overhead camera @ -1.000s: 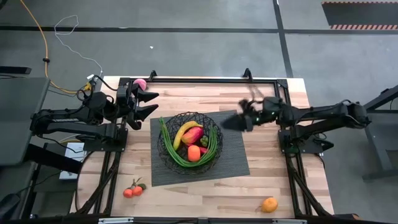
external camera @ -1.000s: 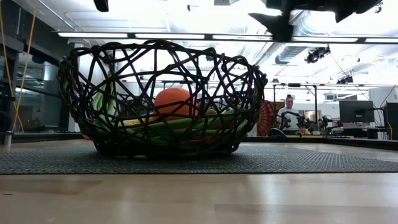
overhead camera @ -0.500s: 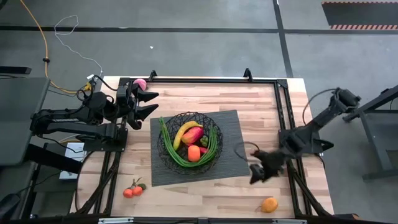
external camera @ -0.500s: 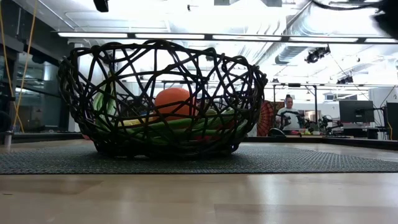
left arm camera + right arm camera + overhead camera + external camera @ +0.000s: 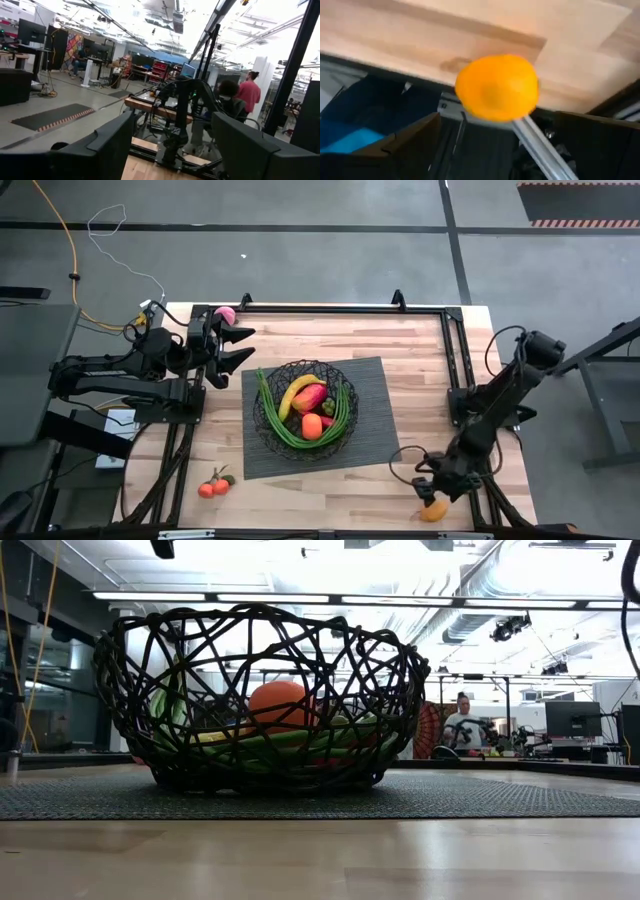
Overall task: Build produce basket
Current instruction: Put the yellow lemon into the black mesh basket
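Orange (image 5: 433, 510) sits near table's front right edge, well apart from basket (image 5: 304, 409). Right gripper (image 5: 432, 490) poised over it, fingers spread, nothing held. Left gripper (image 5: 233, 346) parked back left, fingers parted, empty. You should pinch orange across widest middle: likely light, smooth, rolls readily toward edge.

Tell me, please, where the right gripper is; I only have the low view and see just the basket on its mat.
Observer: The right gripper is open over the table's near right corner, just above a lone orange.
Operator: Has it gripped the orange?
Observer: No; in the right wrist view the orange sits on the wood between spread fingers, untouched.
Operator: Is other produce outside the basket?
Observer: Yes, small tomatoes lie near the left front edge.
Operator: And the left arm?
Observer: The left gripper waits at the back left, open.
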{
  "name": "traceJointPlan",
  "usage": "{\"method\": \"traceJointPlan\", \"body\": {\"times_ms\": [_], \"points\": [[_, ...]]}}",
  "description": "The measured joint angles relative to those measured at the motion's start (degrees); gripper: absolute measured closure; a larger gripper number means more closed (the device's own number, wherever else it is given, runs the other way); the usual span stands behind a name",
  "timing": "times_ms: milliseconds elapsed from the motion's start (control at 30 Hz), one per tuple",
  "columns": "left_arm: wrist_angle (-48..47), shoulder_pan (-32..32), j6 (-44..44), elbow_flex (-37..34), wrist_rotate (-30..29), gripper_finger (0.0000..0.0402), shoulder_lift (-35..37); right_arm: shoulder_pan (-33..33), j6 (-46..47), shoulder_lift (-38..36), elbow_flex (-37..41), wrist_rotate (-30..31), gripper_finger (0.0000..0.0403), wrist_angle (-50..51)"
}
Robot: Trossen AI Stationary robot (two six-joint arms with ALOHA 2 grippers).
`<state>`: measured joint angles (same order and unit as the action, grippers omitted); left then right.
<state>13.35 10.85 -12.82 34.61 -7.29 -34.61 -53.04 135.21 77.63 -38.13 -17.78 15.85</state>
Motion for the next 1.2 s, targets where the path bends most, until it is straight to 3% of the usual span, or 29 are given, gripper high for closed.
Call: {"method": "traceJointPlan", "body": {"times_ms": [233, 600, 867, 1200], "points": [[0.0, 0.0, 0.0, 0.0, 0.0, 0.0145, 0.0, 0.3, -0.1, 6.3, -3.2, -3.2, 0.0033, 0.3], [0.0, 0.0, 0.0, 0.0, 0.0, 0.0145, 0.0, 0.3, -1.9, 12.0, -4.0, -3.2, 0.0033, -0.6], [-0.1, 0.0, 0.0, 0.0, -0.7, 0.0145, 0.0, 0.4, -3.6, 12.8, -4.0, -1.6, 0.0033, -0.6], [-0.2, 0.0, 0.0, 0.0, -0.9, 0.0145, 0.0, 1.0, -1.1, 12.8, -4.0, -7.5, 0.0033, -0.4]]}}
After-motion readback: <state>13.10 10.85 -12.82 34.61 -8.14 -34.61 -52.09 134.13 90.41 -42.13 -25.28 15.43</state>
